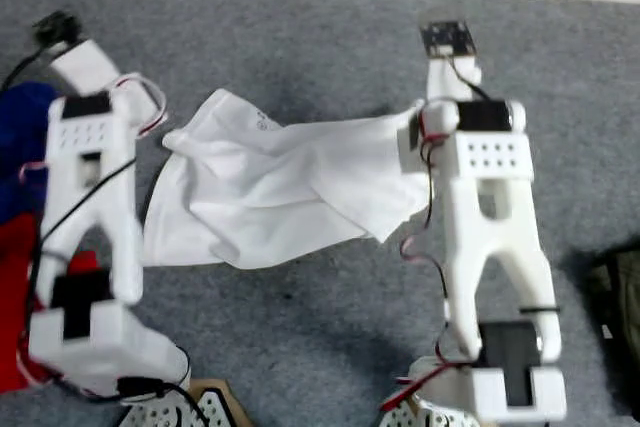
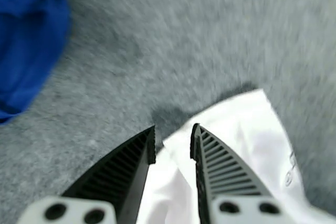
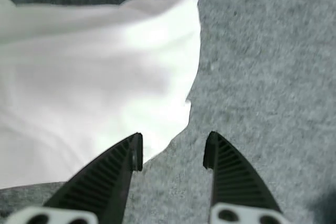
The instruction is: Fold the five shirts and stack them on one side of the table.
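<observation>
Closest to me, along the near edge of the grey counter (image 1: 300, 347), stand the two white arm bases. By the left edge, beside the left arm, lies a red garment (image 1: 12, 297), and just beyond it a blue garment (image 1: 20, 137), the two touching. At the right edge, about level with the red one, sits a dark heap (image 1: 622, 292), too far out at the side for me to tell what it is. Further in, the white shirt (image 1: 290, 192) is spread crumpled across the middle of the counter between the two arms, with loose folds running through it. The left hand (image 2: 173, 136) hangs above the shirt's left corner, its fingers a little apart and pinching nothing, one over white fabric and the other over bare grey. The right hand (image 3: 173, 148) hangs at the shirt's right end with its fingers spread wider, also gripping nothing. One finger is above the cloth's edge, the other above the counter.
</observation>
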Motion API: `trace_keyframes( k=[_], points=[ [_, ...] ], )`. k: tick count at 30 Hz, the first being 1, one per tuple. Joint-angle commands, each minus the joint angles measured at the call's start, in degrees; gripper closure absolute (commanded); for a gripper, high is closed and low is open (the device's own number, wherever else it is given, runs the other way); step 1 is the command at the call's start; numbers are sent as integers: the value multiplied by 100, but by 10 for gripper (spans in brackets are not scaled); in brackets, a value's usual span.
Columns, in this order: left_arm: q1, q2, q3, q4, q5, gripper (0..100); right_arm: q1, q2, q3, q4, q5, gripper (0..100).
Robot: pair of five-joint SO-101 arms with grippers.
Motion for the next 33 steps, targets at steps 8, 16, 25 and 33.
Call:
trace_keyframes(
  k=[8,16,25,33],
  points=[
    [321,1719,-1622,1116,-1037,859,-48,-1402,2475,-1833,79,797],
    [734,1815,-2070,1116,-1002,859,-48,-1402,2642,-2009,79,797],
    [857,1842,-1956,800,-721,859,-48,-1393,2659,-2009,79,797],
    [637,1842,-1631,141,-721,859,-48,-1393,2668,-2000,79,797]
  ],
)
